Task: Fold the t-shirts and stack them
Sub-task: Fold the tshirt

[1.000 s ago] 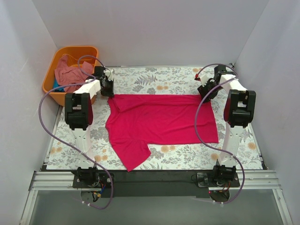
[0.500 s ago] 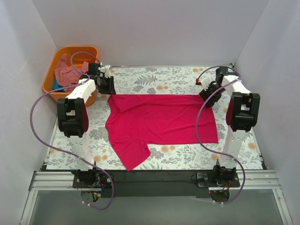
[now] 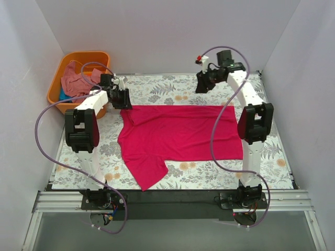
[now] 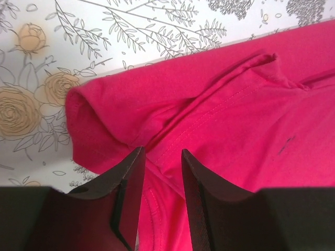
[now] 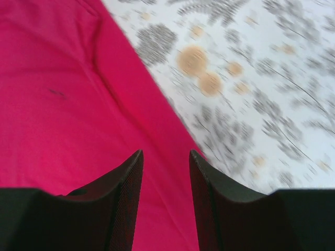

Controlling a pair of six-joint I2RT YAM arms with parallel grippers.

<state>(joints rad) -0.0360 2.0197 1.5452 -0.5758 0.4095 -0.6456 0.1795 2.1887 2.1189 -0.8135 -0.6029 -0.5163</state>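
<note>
We see the crimson t-shirt (image 3: pixel 180 133) spread on the tabletop (image 3: pixel 157 89). Our left hand (image 4: pixel 161 151) hovers with fingers apart over its rumpled corner. Our right hand (image 5: pixel 165 152), also apart, holds nothing above its edge.

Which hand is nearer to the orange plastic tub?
Left. The left hand is just right of the orange plastic tub, over the far left corner of the crimson-pink cloth t-shirt; the right hand is far off to the right, near the shirt's far edge.

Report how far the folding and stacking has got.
Done: the crimson t-shirt lies spread flat. In hand: nothing; left gripper and right gripper are open near its far edge. Left: folding it, plus the salmon t-shirt in the orange tub; no stack yet.
</note>
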